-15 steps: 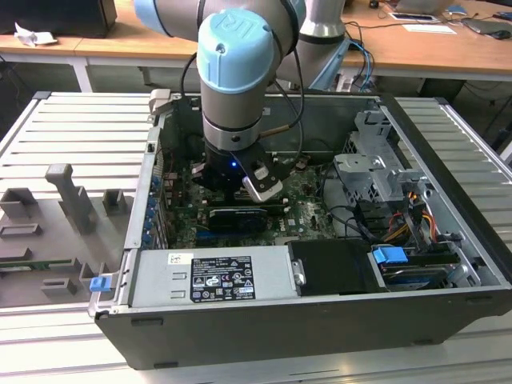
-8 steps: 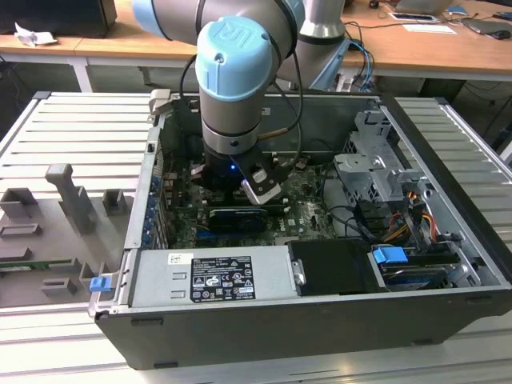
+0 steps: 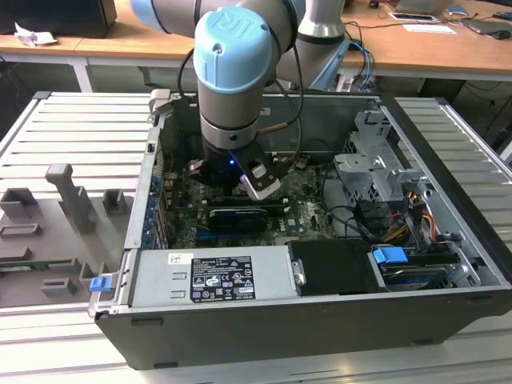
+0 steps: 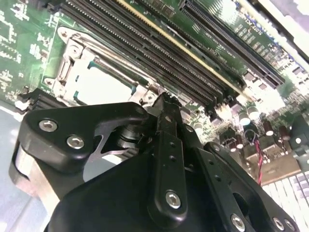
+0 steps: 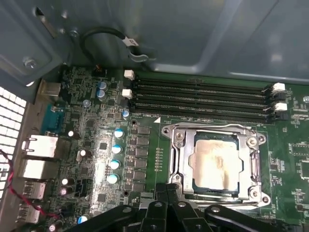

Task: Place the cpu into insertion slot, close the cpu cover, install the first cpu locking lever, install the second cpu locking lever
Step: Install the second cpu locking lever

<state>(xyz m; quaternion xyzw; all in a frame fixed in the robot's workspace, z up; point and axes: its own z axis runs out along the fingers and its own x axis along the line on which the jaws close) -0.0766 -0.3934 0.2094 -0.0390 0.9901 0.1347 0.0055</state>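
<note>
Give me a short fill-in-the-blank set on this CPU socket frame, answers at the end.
1. The cpu lies inside the ____ on the motherboard.
2. The cpu cover is ____ over the chip.
3. In the first wrist view, the four long memory slots beside the socket are ____ of modules.
4. In the exterior view, the gripper reaches down into the open computer ____.

Answers: socket; closed; empty; case

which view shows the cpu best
The first wrist view: the cpu faces the camera, seated in its socket inside the cpu cover. The second wrist view shows it at a slant; in the exterior view the arm hides it.
</note>
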